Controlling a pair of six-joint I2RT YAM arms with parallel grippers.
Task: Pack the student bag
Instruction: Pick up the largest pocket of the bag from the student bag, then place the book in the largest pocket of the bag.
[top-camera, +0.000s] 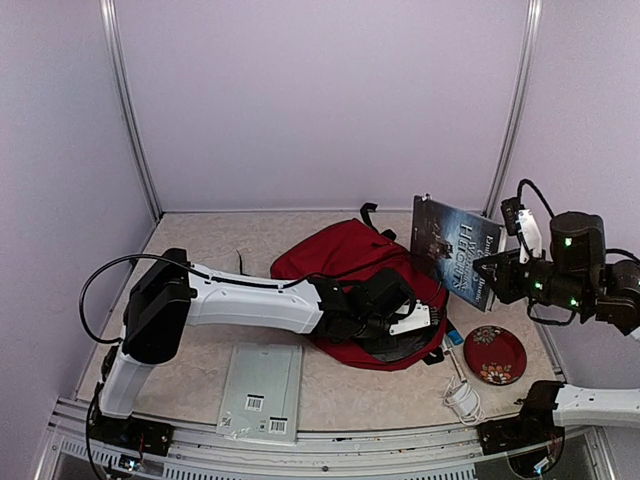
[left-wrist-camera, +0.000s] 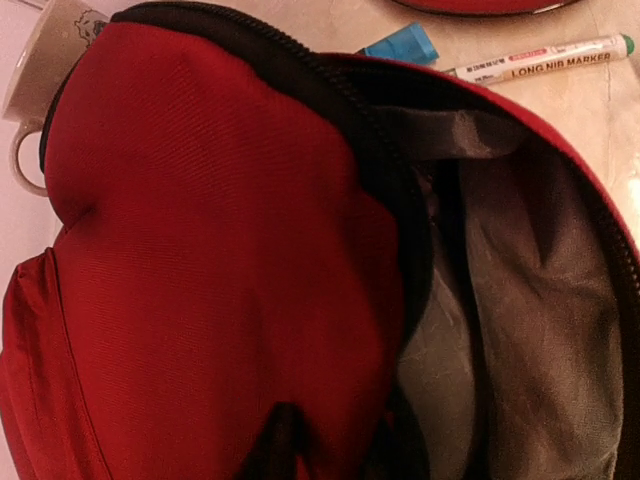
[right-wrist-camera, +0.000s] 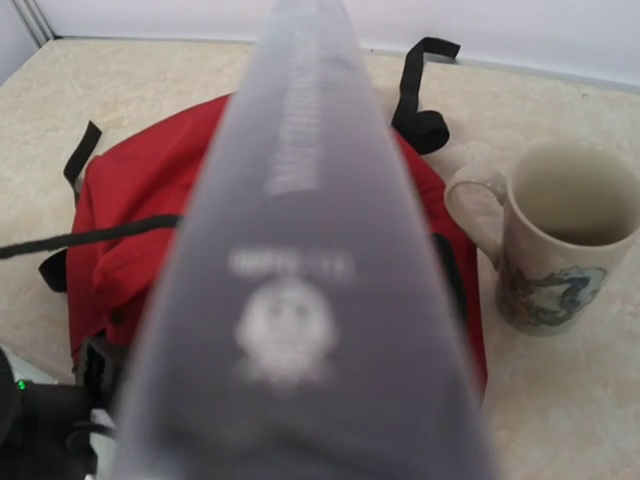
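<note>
The student bag (top-camera: 335, 262), dark red, lies at the table's middle with its mouth toward the right. In the left wrist view its front panel (left-wrist-camera: 210, 250) is raised and the grey lining (left-wrist-camera: 540, 300) shows. My left gripper (top-camera: 402, 322) is at the mouth, shut on the red panel's edge, one dark finger (left-wrist-camera: 275, 440) outside the fabric. My right gripper (top-camera: 497, 268) is shut on a dark blue book (top-camera: 455, 250), held upright in the air just right of the bag. The book's spine (right-wrist-camera: 300, 300) fills the right wrist view and hides the fingers.
A cream mug (right-wrist-camera: 565, 240) stands beside the bag (right-wrist-camera: 130, 200). A white marker (left-wrist-camera: 540, 60) and a blue item (left-wrist-camera: 400, 45) lie by the bag's mouth. A red plate (top-camera: 494, 353), a coiled white cable (top-camera: 460, 398) and a flat grey device (top-camera: 262, 390) lie near the front.
</note>
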